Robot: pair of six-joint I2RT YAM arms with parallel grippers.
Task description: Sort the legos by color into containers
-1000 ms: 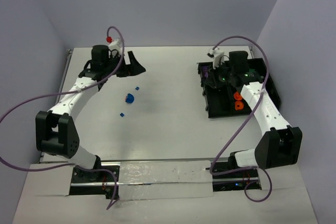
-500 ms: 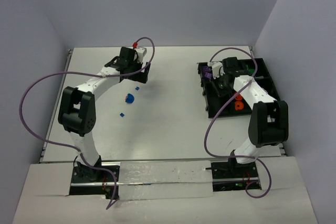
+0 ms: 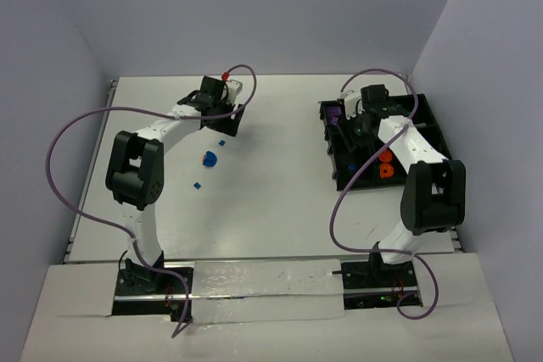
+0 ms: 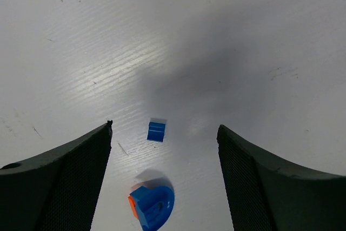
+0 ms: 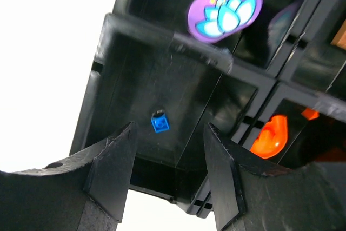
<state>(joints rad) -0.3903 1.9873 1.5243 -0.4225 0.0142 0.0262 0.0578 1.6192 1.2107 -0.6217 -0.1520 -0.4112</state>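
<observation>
My left gripper (image 4: 164, 126) is open and empty above the white table, seen in the top view (image 3: 226, 122) left of centre. A small blue brick (image 4: 156, 131) lies between its fingertips on the table. A larger rounded blue piece with an orange part (image 4: 152, 205) lies just nearer. In the top view these are the small brick (image 3: 221, 142), the rounded piece (image 3: 209, 158) and a third blue brick (image 3: 197, 184). My right gripper (image 5: 168, 125) is open and empty over the black tray (image 5: 140, 31), above a compartment holding one blue brick (image 5: 159, 122).
The tray (image 3: 433, 125) sits at the right rear. It holds a purple flower-printed piece (image 5: 225, 9) and orange pieces (image 5: 270, 136) in neighbouring compartments. Purple cables loop over both arms. The table's left edge (image 3: 109, 125) is beside the left arm.
My left arm has lowered its gripper over the blue pieces. My right gripper has shifted slightly over the tray's left side.
</observation>
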